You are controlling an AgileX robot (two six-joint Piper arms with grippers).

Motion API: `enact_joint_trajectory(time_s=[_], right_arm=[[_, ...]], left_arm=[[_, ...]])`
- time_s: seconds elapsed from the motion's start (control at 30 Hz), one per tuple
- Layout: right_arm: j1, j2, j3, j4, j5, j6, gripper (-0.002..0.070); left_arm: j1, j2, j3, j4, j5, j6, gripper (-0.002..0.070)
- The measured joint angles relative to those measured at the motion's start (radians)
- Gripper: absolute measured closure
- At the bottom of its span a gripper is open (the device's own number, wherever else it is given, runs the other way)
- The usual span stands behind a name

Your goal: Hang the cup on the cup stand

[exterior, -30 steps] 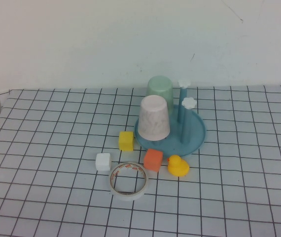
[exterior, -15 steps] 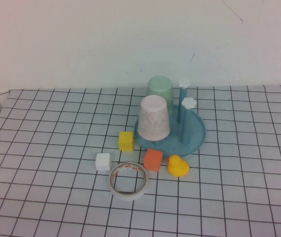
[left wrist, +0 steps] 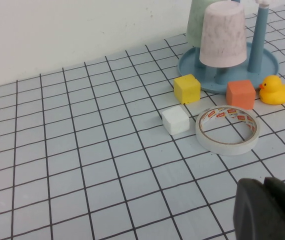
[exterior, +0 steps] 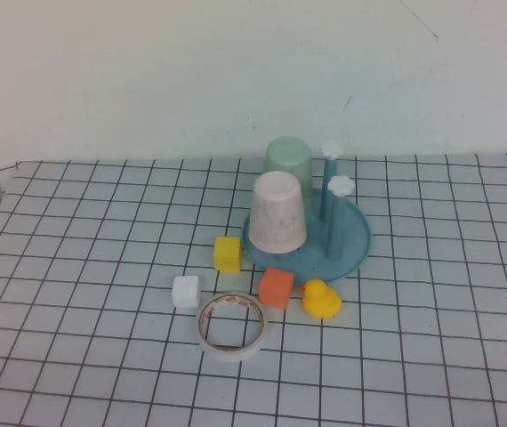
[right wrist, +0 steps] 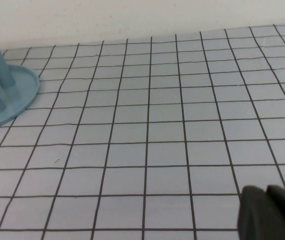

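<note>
The pale pink cup sits upside down over a post on the left side of the blue cup stand. Two free posts with white flower caps rise on the stand's right side. Neither arm shows in the high view. My left gripper is shut and empty, high over the table well short of the tape roll. My right gripper is shut and empty over bare grid cloth, far to the side of the stand's rim.
A pale green cup stands upside down at the stand's back. In front lie a yellow cube, a white cube, an orange cube, a yellow duck and a tape roll. A wall runs behind the table.
</note>
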Motion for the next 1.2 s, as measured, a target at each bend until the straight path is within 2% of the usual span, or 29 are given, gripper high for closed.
enact_joint_trajectory(time_s=[0.4,0.5,0.6,0.77,0.83,0.93,1.07,1.2], right_arm=[[0.0,0.0,0.0,0.0,0.0,0.0,0.0664],[0.0,0.0,0.0,0.0,0.0,0.0,0.0664],[0.0,0.0,0.0,0.0,0.0,0.0,0.0664],[0.0,0.0,0.0,0.0,0.0,0.0,0.0664],[0.0,0.0,0.0,0.0,0.0,0.0,0.0664],[0.0,0.0,0.0,0.0,0.0,0.0,0.0664],[0.0,0.0,0.0,0.0,0.0,0.0,0.0664],[0.0,0.0,0.0,0.0,0.0,0.0,0.0664]], left_arm=[[0.012,-0.004,0.029,0.014,-0.037,0.004,0.0676],[0.072,-0.018,0.076,0.018,-0.136,0.004,0.0676],[0.171,-0.039,0.132,0.015,-0.238,0.007,0.0676],[0.349,-0.045,0.219,-0.089,-0.311,0.008,0.0676],[0.394,-0.045,0.246,-0.119,-0.326,0.008,0.0676],[0.421,-0.045,0.292,-0.127,-0.353,0.052,0.0676],[0.421,-0.047,0.313,-0.155,-0.379,0.162,0.0676],[0.421,-0.047,0.313,-0.167,-0.343,0.2,0.0676]])
